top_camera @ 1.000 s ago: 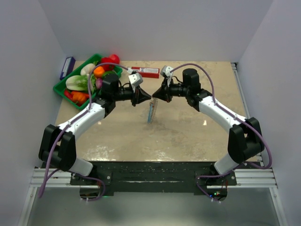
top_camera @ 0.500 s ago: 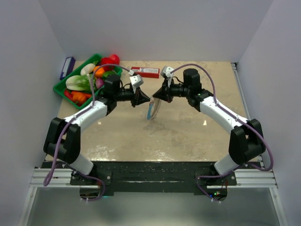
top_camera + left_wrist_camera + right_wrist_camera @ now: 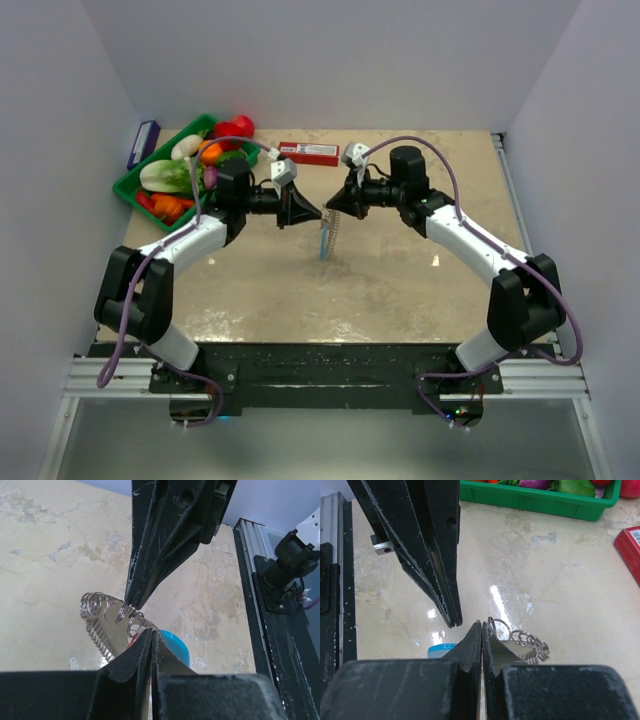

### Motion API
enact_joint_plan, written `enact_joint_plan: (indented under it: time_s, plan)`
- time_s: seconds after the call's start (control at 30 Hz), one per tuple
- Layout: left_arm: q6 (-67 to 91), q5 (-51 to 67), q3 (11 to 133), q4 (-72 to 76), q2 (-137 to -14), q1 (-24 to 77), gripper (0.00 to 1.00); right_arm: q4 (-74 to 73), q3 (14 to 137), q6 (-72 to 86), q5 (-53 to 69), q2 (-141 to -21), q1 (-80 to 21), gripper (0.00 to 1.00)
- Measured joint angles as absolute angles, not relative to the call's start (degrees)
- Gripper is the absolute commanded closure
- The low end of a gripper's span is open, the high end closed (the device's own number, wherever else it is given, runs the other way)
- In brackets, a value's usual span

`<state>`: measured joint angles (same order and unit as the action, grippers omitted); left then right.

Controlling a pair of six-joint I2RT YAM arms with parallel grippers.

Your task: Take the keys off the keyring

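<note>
Keyring (image 3: pixel 109 609) dangles from left claw (image 3: pixel 151 634) and right claw (image 3: pixel 481 626) — tip to tip, both clenched on it.

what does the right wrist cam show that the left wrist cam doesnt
Only the right wrist view: the green tray of vegetables and the red box. Only the left wrist view: a black bracket with cables past the table edge. Both: the keyring with its keys and blue section, the left gripper and right gripper meeting tip to tip, and the table.
</note>
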<state>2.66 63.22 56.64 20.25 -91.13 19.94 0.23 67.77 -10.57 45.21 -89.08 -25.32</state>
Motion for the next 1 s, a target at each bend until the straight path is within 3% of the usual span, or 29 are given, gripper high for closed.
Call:
enact_joint_plan:
  time_s: [1.0]
  plan:
    - [8.4,68.1,55.4,27.3,-93.0,19.9,0.97,-0.1,67.8,-11.3,46.2,-86.9,-25.3,1.00]
